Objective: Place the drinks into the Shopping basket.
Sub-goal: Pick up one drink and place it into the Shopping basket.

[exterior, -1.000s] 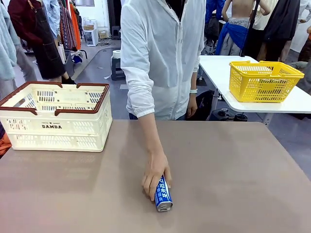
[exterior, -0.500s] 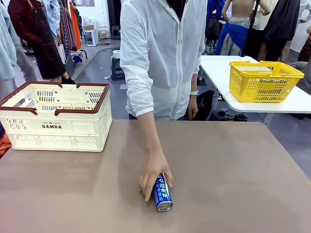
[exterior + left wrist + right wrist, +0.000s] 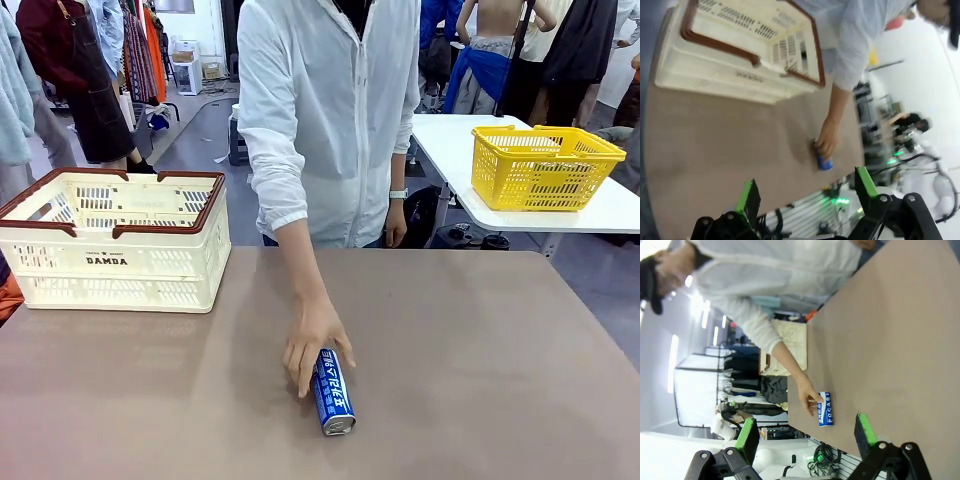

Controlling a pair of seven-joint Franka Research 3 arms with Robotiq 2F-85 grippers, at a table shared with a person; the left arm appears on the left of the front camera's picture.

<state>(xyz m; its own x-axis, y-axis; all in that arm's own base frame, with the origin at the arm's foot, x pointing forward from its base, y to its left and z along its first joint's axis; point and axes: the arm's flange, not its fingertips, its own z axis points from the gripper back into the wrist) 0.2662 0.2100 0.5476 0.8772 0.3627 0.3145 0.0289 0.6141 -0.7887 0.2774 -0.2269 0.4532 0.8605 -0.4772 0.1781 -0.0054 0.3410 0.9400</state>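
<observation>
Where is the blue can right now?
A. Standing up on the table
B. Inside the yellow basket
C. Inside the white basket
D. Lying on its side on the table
D: the blue can lies on its side on the table, with the person's hand at its far end.

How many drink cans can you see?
1. A blue can lies on its side on the table, near the middle, by the person's hand. More could be hidden inside the basket, since its floor is out of sight.
</observation>
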